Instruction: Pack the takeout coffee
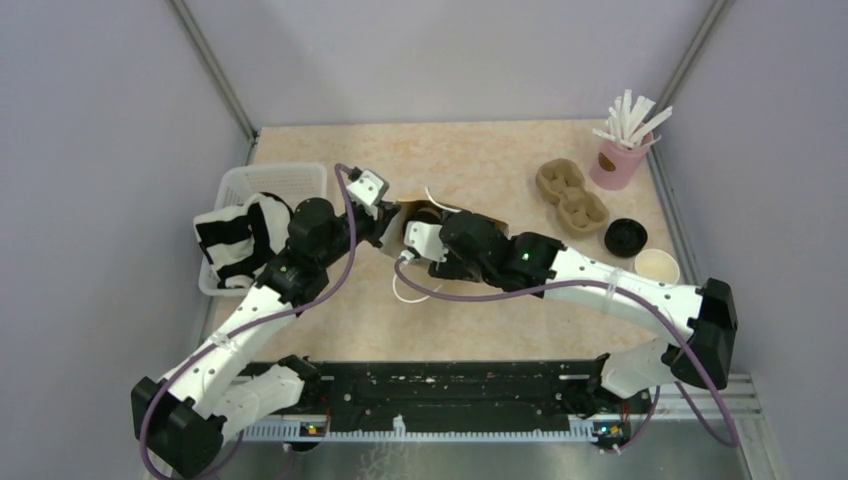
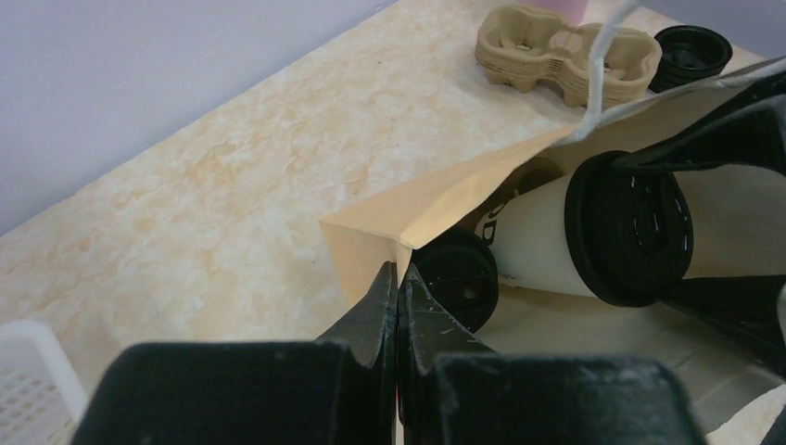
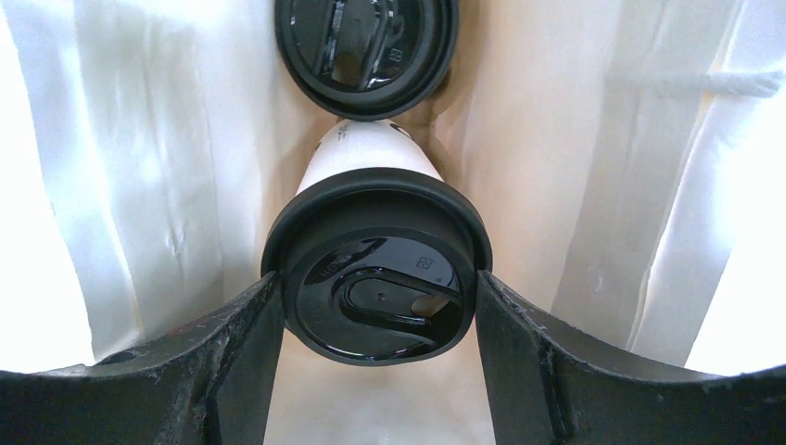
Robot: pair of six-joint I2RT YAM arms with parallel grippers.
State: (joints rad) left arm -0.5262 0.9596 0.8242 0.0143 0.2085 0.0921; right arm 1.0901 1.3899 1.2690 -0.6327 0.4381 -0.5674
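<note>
In the middle of the table (image 1: 480,150) a brown paper bag (image 1: 412,212) stands upright, with its open mouth facing up. The left gripper (image 2: 399,287) is closed tight and pinches the edge of the bag's mouth between its two fingers.

The right gripper (image 3: 375,297) reaches into the bag. Its fingers are partly apart and press on both sides of the black lid of a coffee cup (image 3: 371,158). The cup is white and is held tilted, with the lid pointing up toward the mouth of the bag. It is inside the bag, just past the opening.

A second coffee cup (image 3: 366,51) sits deeper in the bag, right behind the first one. Only its black lid shows. No gripper touches it.

At the far right of the table there is a cardboard cup tray (image 1: 571,196). Near it are a loose black lid (image 1: 626,236) and a white cup with no lid (image 1: 657,266). A pink cup full of white straws (image 1: 622,160) stands in the far corner. On the left is a white basket (image 1: 270,185), and a black and white cloth (image 1: 238,240) hangs over its side.
</note>
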